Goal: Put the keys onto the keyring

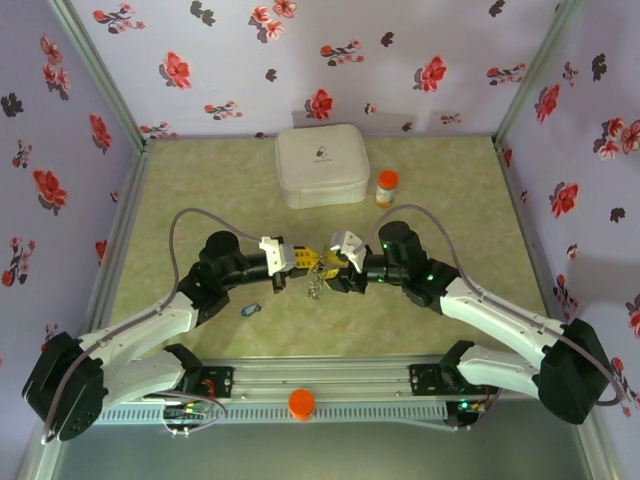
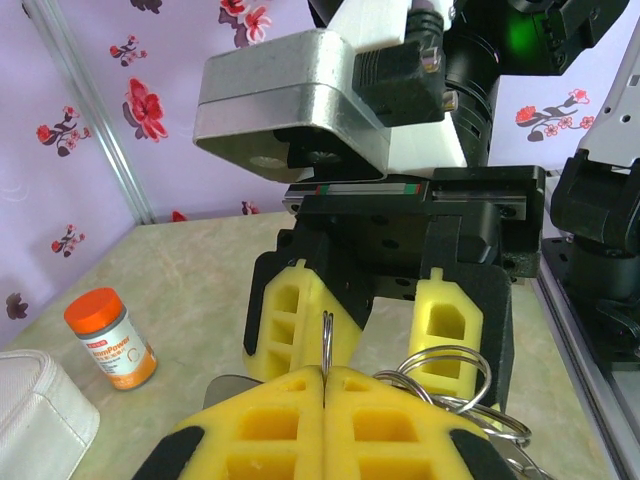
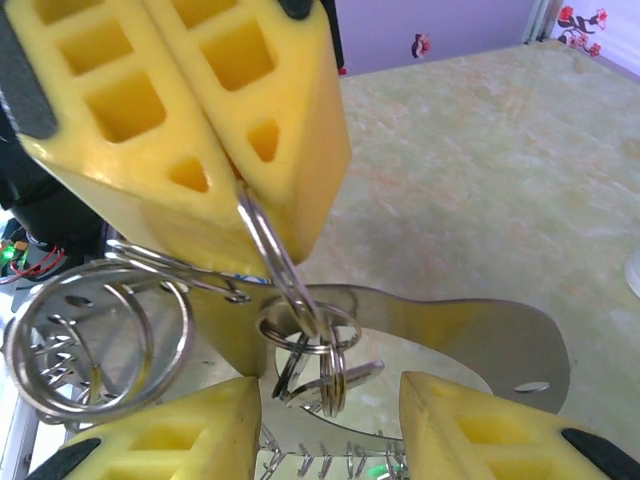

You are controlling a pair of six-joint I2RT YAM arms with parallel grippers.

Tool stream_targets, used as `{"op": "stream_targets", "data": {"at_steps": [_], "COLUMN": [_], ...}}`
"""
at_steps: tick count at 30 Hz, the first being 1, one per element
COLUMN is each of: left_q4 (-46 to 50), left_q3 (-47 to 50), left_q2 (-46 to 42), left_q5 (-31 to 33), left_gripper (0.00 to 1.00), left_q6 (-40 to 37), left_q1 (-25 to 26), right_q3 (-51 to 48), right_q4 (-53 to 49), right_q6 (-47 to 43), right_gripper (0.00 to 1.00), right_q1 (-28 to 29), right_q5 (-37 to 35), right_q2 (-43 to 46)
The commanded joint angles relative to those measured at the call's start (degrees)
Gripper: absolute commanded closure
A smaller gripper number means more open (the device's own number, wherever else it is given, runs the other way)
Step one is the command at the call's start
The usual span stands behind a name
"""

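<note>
On the marbled green table (image 1: 450, 200), within flowered lilac walls (image 1: 400, 90): gripped thin metal keyring (image 3: 268, 245) in left hand (image 2: 325, 390); held right hand (image 3: 330, 410) released.

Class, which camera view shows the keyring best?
Right wrist: the keyring sits close up, pinched between the left fingers. The left wrist shows the keyring edge-on; top external gives a tiny glint between the arms.
</note>
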State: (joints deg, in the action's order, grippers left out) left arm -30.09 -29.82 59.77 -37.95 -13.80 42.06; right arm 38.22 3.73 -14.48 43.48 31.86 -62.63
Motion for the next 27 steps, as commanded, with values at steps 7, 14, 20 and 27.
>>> {"op": "stream_targets", "data": {"at_steps": [7, 14, 20, 27], "left_q4": [-3.5, -3.5, -3.8, -4.0], "left_q3": [0.1, 0.2, 0.2, 0.1], "left_q2": [-0.7, -0.9, -0.7, -0.7], "left_q5": [-0.4, -0.3, -0.3, -0.4], "left_gripper": [1.00, 1.00, 1.00, 1.00], "left_q6": [0.2, 0.1, 0.1, 0.4], "left_q1": [0.3, 0.3, 0.3, 0.3], "right_q3": [-1.4, -1.8, -1.8, -2.0], "right_q4": [4.9, 4.6, 5.5, 9.4], "right_q6": [0.0, -0.5, 1.0, 2.2], "right_gripper": [0.66, 0.72, 0.64, 0.65], "right_q1": [-0.1, -0.1, -0.1, -0.1], "right_q5": [-4.1, -7.0, 1.7, 1.1], "right_q2": [1.2, 1.8, 1.2, -0.7]}}
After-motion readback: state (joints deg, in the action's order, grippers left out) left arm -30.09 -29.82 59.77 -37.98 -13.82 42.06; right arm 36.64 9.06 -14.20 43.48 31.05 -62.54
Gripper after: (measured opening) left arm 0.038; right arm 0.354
